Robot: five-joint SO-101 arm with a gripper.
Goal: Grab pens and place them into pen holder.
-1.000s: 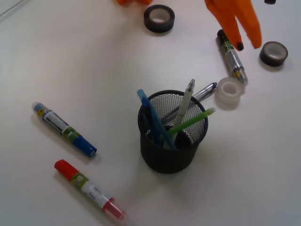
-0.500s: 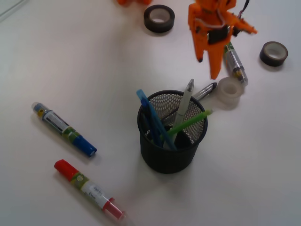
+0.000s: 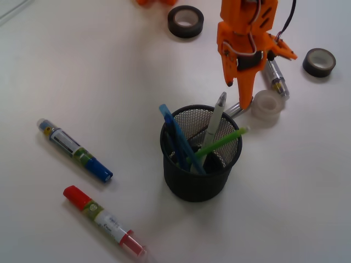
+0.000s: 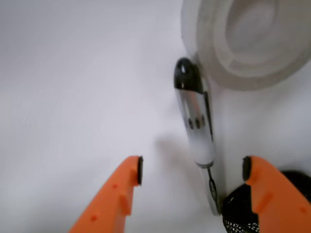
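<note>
A pale, plain worktop (image 3: 109, 66) spreads under me, with wide bare stretches to the left and toward the near edge of the front view. My jaws hang spread apart, gripping nothing, my gripper (image 4: 192, 170) poised over the silver-dark pen (image 4: 197, 131), which lies flat between the two orange tips without touching either. Its dark end rests against the clear tape ring (image 4: 248, 41) and its other end runs right up to the pen holder (image 3: 201, 164), so there is little room at either end, though bare surface lies at both sides of it. In the holder stand the white-grey pen (image 3: 215, 118), the light green pen (image 3: 225, 139) and the light blue pen (image 3: 178, 137), all leaning over the rim. Behind me lies a black-capped marker (image 3: 277, 81), partly hidden by my body, with two dark tape rolls (image 3: 185, 21) further back. A blue-capped marker (image 3: 74, 149) and a red-capped marker (image 3: 104, 220) lie well apart on the left.
</note>
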